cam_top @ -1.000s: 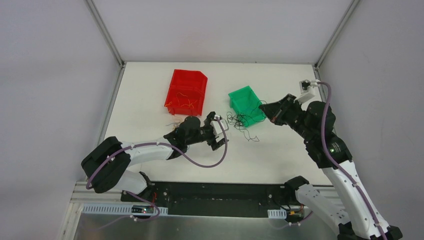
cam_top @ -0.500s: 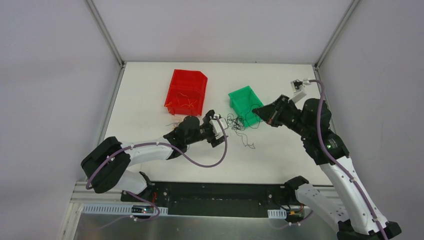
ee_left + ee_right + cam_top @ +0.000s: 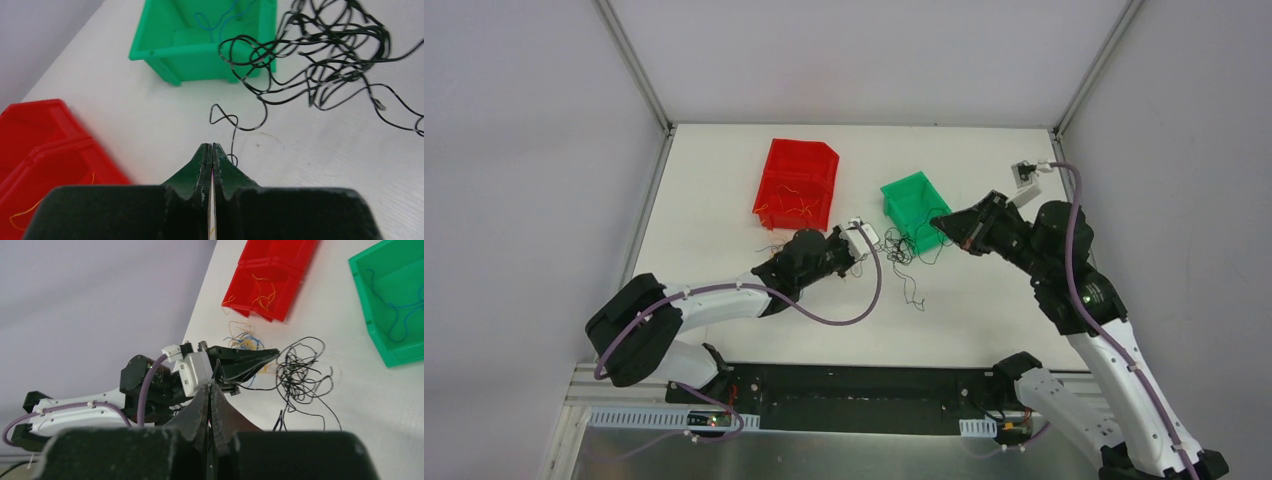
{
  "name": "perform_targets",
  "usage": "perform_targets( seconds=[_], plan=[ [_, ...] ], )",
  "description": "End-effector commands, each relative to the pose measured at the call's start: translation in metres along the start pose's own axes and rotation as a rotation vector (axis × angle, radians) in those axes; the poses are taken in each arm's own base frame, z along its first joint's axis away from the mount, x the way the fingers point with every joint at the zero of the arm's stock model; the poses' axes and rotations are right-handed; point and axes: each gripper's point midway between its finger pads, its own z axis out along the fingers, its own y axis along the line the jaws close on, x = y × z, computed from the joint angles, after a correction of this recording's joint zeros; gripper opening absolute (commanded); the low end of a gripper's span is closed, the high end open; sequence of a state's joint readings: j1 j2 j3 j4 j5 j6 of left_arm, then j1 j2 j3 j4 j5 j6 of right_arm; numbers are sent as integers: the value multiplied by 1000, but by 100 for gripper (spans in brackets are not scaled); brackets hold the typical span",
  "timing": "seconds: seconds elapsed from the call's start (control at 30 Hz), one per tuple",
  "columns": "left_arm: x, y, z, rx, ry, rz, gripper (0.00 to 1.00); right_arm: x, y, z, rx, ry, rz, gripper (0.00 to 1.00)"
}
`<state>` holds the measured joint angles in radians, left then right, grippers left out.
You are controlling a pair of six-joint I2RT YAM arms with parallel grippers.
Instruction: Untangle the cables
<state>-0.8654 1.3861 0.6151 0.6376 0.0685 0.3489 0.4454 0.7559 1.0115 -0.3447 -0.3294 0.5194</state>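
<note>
Loosely looped dark cables (image 3: pixel 902 246) sprawl between left pincer (image 3: pixel 210 148) and right pincer (image 3: pixel 210 390), both closed.

Thin dark loopy cables (image 3: pixel 901 248) form a loose clump in the air, at the green bin's (image 3: pixel 906 181) corner

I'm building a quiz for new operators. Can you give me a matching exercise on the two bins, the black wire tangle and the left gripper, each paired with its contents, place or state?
Things:
1 red bin
2 green bin
3 black wire tangle
4 left gripper

Descriptions:
A blue wires inside
B shut
C yellow-orange wires inside
D outside both bins

Pairs: 1-C, 2-A, 3-D, 4-B
</note>
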Motion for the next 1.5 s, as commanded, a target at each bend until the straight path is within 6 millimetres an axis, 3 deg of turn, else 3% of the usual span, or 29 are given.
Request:
perform_targets(
  seconds=[0.0, 0.07, 0.17, 0.2, 0.27, 0.3, 0.4, 0.43, 0.47, 0.67, 0.83, 1.03, 1.23, 1.47],
  plan=[
    [-27, 43, -14, -236, -35, -93, 0, -37, -14, -16, 115, -211, -39, 0],
    [-28, 49, -20, -274, -52, -115, 0, -48, -31, -25, 203, -302, -47, 0],
    [-33, 37, -22, -205, -81, -94, 0, -53, -30, -33, 205, -336, -65, 0],
    [-36, 30, -21, -155, -91, -60, 8, -52, -25, -35, 188, -326, -69, 0],
    [-34, 15, -19, -63, -101, 17, 44, -46, -14, -34, 144, -276, -81, 0],
    [-33, 12, -18, -48, -109, 49, 55, -44, -8, -34, 126, -251, -88, 0],
    [-32, 6, -22, -22, -165, 124, 70, -39, 9, -37, 72, -184, -107, 0],
    [-34, 1, -23, -1, -192, 150, 88, -37, 14, -38, 57, -165, -112, 0],
    [-33, -5, -24, 31, -203, 187, 98, -36, 18, -39, 41, -155, -114, 0],
    [-28, -14, -19, 76, -202, 208, 99, -30, 34, -38, -29, -102, -91, 0],
    [-30, -7, -22, 37, -206, 205, 99, -17, 48, -29, -116, -13, -51, 0],
    [-36, -1, -26, -6, -238, 197, 99, -8, 54, -20, -167, 60, -17, 0],
    [-38, -15, -23, 59, -256, 209, 99, -7, 56, -17, -181, 67, -1, 0],
    [-36, -15, -17, 35, -232, 229, 98, -3, 64, -13, -228, 100, 27, 0]
  ],
)
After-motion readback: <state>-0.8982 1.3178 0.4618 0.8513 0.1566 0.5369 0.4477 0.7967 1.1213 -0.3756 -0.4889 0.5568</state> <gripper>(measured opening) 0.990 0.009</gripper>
